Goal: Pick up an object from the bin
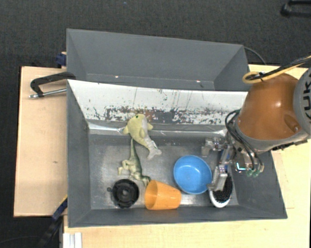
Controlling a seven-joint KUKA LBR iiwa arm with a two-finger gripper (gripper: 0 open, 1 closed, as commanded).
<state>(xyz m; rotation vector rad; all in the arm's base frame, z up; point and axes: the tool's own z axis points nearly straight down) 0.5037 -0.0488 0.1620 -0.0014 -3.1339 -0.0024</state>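
Observation:
My gripper [223,164] hangs low at the bin's right side, under the orange cover. Directly below it, by the front right corner, lies a small black and white shoe-like thing [220,195], and the gripper's lower end reaches down to its top. A blue bowl [192,174] sits open side up just left of the gripper, very close to it. An orange cup [162,195] lies on its side further left along the front wall.
A black round disc-like thing [124,192] rests near the front left. A pale green toy lizard [137,146] stretches from the back wall toward the disc. The right wall is close behind the gripper.

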